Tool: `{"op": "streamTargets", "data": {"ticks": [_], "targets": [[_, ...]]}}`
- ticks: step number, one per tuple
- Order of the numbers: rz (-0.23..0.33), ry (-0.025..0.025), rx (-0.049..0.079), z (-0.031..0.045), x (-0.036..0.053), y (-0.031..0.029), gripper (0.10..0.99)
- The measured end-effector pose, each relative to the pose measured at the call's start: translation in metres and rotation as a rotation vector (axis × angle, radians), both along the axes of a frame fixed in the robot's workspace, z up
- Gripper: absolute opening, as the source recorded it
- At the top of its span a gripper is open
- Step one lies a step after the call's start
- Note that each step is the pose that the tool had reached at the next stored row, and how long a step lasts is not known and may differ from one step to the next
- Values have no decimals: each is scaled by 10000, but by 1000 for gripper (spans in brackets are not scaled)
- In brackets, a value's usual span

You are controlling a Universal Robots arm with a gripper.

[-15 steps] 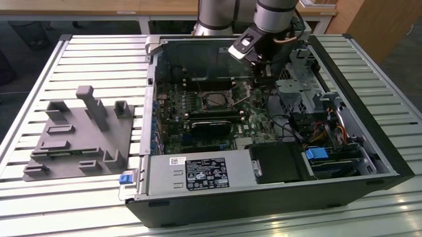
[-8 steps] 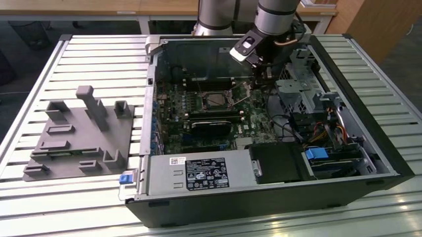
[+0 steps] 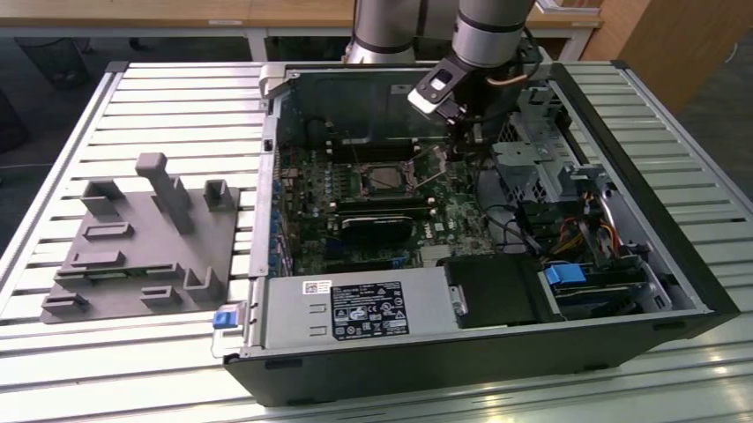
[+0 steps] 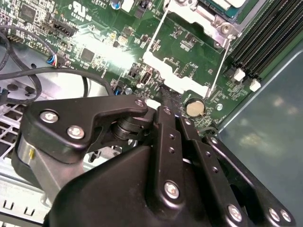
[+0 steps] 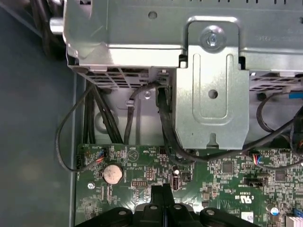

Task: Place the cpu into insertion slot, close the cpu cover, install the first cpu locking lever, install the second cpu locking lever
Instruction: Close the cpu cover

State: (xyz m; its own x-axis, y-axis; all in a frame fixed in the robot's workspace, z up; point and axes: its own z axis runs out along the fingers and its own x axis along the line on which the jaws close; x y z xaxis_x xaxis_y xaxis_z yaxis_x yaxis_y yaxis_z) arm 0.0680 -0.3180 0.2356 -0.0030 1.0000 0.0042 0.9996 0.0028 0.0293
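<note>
— Black case [image 3: 471, 366] on the bench [image 3: 153, 88]: status?
— My tool [image 3: 457, 150], closed tight and empty, likely for nudging a locking lever [image 4: 218, 66], hangs just beside the insertion slot [image 3: 367, 180]. The cpu [image 4: 230, 3] sits inside it, with the cpu cover [image 4: 210, 18] still open.

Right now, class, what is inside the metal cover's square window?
Only green board shows in the window of the open cover. The socket under the chip is covered, so it cannot be seen.
</note>
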Motion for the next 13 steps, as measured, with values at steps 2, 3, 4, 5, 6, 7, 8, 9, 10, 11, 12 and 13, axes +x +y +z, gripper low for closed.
{"op": "streamTargets", "data": {"ticks": [2, 3, 4, 5, 6, 7, 8, 9, 10, 11, 12, 13], "targets": [[0, 0, 1, -1, -24, 0, 106], [-1, 0, 2, -1, -35, 0, 106], [-1, 0, 2, -1, -41, -1, 106], [-1, -1, 3, -1, -45, -1, 106], [-1, -1, 3, -2, -48, 0, 106], [0, -1, 3, -2, -48, 0, 106], [0, 0, 2, -1, -50, 0, 106], [-1, 0, 2, -1, -53, 0, 106], [-1, 0, 2, -1, -56, 0, 106], [0, 0, 2, -1, -58, 0, 106], [-1, 0, 2, -1, -61, 0, 106], [-1, 0, 3, -1, -64, 0, 106]]}}
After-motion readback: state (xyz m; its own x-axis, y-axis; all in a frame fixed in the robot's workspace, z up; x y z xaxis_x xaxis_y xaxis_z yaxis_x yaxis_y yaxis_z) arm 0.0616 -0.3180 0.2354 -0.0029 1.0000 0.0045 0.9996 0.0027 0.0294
